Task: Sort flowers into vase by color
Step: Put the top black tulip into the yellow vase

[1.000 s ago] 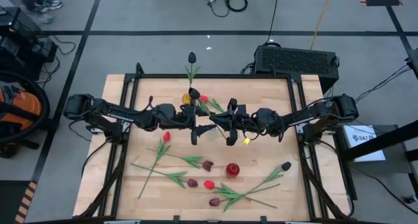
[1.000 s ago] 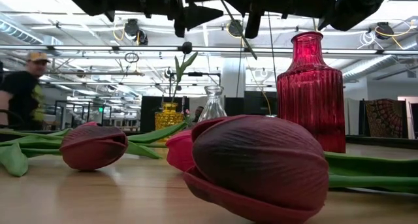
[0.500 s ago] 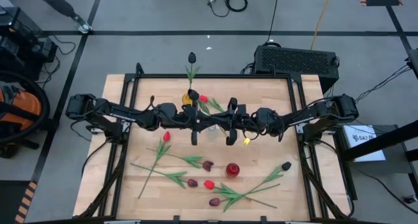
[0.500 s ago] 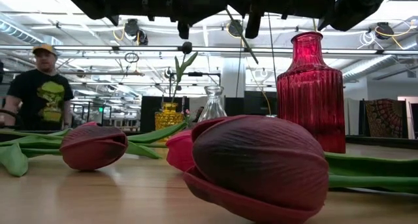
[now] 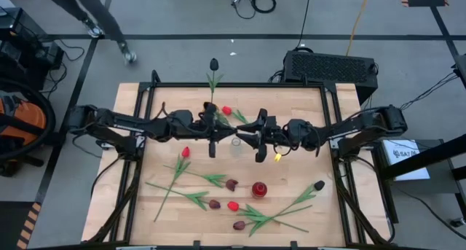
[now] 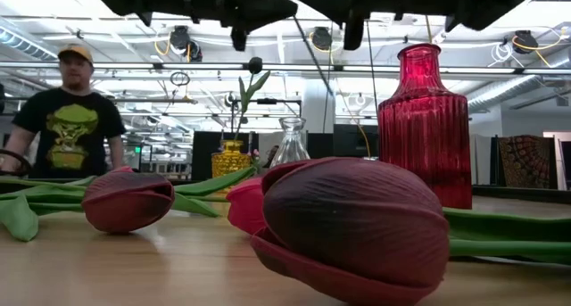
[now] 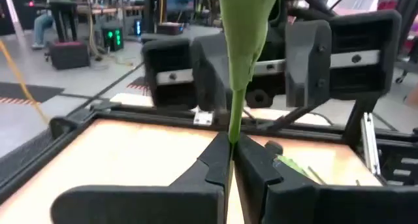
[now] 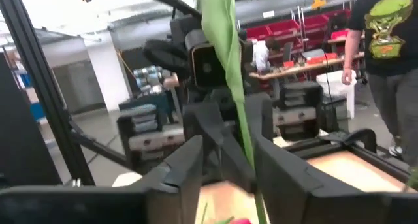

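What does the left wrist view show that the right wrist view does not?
Left wrist view only: the left tool shut on the thin green flower stem, above the pale wooden table.
Right wrist view only: the right tool open, its fingers apart with that stem between them, and a person in a black printed T-shirt beyond.
Both: the same stem, with the other arm's tool facing the camera.
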{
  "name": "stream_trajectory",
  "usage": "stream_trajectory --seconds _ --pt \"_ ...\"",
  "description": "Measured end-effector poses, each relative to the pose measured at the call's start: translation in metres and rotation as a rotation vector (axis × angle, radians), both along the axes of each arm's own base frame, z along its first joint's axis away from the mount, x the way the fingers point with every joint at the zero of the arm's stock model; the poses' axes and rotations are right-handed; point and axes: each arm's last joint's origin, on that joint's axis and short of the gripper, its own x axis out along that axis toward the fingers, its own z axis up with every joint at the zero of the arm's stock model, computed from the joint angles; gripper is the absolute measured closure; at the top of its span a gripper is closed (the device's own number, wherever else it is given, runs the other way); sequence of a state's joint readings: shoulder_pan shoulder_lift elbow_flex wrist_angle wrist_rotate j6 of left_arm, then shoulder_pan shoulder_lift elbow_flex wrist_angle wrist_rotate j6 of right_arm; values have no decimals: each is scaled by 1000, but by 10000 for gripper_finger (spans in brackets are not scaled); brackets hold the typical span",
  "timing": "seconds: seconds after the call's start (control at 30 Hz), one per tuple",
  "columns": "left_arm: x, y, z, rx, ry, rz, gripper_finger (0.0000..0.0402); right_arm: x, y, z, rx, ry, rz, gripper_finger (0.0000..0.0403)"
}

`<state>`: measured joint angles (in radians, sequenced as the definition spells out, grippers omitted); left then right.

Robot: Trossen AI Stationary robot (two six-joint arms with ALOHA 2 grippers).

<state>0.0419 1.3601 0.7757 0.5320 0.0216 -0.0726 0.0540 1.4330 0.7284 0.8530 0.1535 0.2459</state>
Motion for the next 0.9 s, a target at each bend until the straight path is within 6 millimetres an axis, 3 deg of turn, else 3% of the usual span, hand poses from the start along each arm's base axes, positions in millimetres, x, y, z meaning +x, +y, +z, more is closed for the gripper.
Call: stream_trajectory --seconds 0.37,0.57,0.9 --pt "-46 36 33 -2 -36 146 382 -32 -2 24 -12 107 -4 227" --pt "-66 55 26 -37 9 240 382 -39 -3 26 -13 146 -4 227" --pt "-76 77 11 -73 158 251 382 -38 -3 24 -34 164 -10 227"
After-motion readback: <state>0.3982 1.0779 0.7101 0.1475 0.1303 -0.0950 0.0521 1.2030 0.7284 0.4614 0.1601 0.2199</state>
